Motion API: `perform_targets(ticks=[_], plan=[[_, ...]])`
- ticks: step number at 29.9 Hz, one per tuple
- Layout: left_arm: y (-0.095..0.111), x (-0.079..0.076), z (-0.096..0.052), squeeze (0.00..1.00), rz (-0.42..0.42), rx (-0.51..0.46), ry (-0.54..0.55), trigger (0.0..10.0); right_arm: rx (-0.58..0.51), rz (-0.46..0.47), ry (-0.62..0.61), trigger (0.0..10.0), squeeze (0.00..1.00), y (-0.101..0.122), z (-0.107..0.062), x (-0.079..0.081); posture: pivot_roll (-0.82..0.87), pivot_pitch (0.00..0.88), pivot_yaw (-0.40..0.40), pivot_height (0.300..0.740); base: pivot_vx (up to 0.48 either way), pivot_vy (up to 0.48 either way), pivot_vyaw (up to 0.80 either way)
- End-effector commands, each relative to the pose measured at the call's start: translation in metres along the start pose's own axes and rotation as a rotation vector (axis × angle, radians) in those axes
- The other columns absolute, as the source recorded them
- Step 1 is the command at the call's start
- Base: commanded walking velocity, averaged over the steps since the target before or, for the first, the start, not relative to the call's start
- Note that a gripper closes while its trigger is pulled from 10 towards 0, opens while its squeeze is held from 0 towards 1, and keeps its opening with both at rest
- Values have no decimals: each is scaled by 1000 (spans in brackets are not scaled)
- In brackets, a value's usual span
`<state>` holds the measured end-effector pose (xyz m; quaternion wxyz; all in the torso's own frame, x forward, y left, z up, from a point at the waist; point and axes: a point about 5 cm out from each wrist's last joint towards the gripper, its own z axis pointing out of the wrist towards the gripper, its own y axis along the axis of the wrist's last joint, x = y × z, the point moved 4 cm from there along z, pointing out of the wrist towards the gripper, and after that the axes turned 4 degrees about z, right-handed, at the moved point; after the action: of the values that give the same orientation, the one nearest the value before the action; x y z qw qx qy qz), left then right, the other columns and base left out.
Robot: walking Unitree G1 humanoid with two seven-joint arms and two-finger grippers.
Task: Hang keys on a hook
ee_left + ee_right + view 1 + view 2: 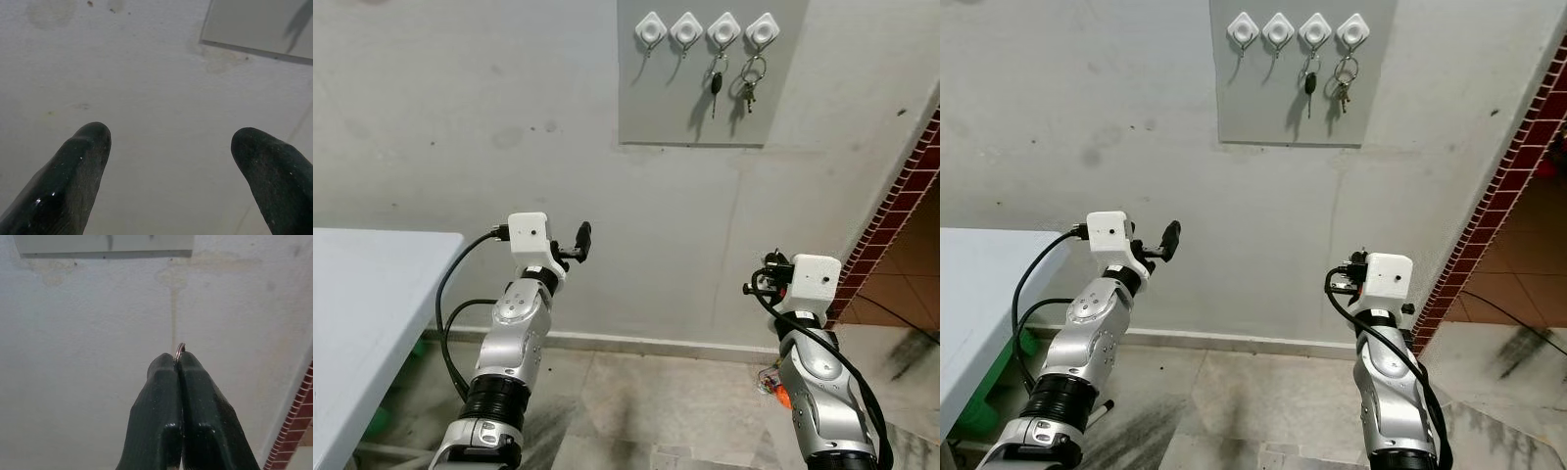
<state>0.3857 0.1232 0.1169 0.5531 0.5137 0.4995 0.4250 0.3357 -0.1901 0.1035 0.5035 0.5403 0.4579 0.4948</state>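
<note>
1. High on the wall is a grey board (705,98) with four white hooks (651,29) in a row.
2. The two hooks on the left side are bare. A dark key (716,83) hangs from the third hook, and a bunch of keys (750,83) hangs from the fourth.
3. The right end effector (178,363) is squeezed shut on a small metal key ring (179,350). Just the top of the ring pokes out between the black fingertips.
4. That ring is held low, well under the board and off to the right of it, near the red brick edge (901,196).
5. The left end effector (168,142) is open, with its two black fingers (78,166) wide apart and nothing between them. It points at the plain wall below the board.
6. A white counter (362,313) sits at the left, beside the left arm.
</note>
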Motion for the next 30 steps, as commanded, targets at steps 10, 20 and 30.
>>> perform_targets(ticks=[10, 20, 30], plan=[[5, 3, 0, 0, -17, -12, -2, 10000, -11, 3, 15, 10000, 0, 4, 1, 4, 9, 0, 36, 740, 135, 0, 0], [8, 4, 1, 0, -22, -24, -7, 10000, -13, 8, 18, 10000, 0, 5, 1, 5, 10, 0, 36, 740, 369, 0, 0], [8, 4, 1, 0, -34, -25, -2, 10000, -10, 8, 19, 10000, 0, 4, 1, 5, 13, 0, 32, 740, 390, 0, 0]])
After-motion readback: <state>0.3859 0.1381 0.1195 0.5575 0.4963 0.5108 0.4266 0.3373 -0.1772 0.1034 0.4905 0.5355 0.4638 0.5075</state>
